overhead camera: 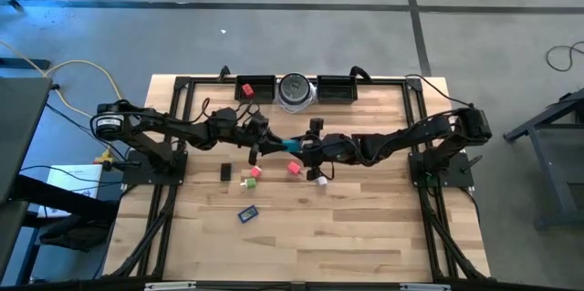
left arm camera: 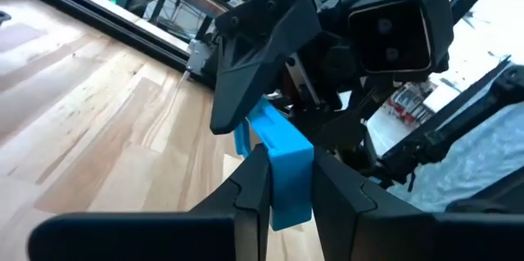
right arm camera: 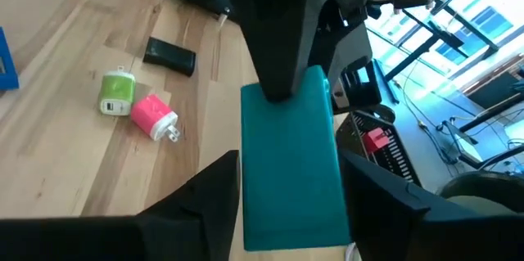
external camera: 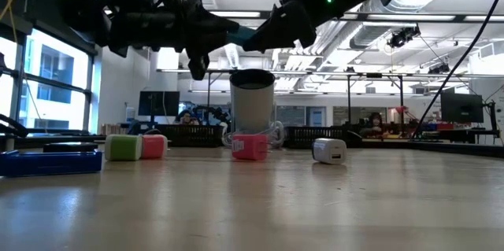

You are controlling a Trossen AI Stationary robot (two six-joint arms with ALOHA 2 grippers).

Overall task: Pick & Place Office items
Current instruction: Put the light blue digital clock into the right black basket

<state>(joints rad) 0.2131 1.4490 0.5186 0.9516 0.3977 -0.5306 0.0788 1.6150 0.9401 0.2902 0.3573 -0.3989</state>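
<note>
A teal block (overhead camera: 292,144) hangs in the air over the middle of the table, between my two grippers, which meet there. My left gripper (left arm camera: 291,204) comes from the table's left and is shut on it. From the right, my right gripper (right arm camera: 291,204) has its fingers against the block's sides. On the table below lie a black bar (overhead camera: 225,171), a green cube (overhead camera: 246,182), a red block (overhead camera: 255,171), a pink block (overhead camera: 294,168), a white bit (overhead camera: 321,180) and a blue flat piece (overhead camera: 248,213). My left gripper pinches the teal block's two broad faces (left arm camera: 282,159) between its fingers, at the block's left end. The fingers come level from the table's left. The block is clear of the table. My right gripper has the block's two narrow long sides (right arm camera: 250,179) between its fingers, lying along the block. It comes from the table's right, slanting a little down. The block's far end (right arm camera: 315,81) reaches into the left gripper.
At the table's far edge stand two long black trays (overhead camera: 255,88) (overhead camera: 336,88), a silver-grey disc (overhead camera: 295,90) between them. A red piece (overhead camera: 246,90) lies in the left tray. Bare wood spreads toward the near edge.
</note>
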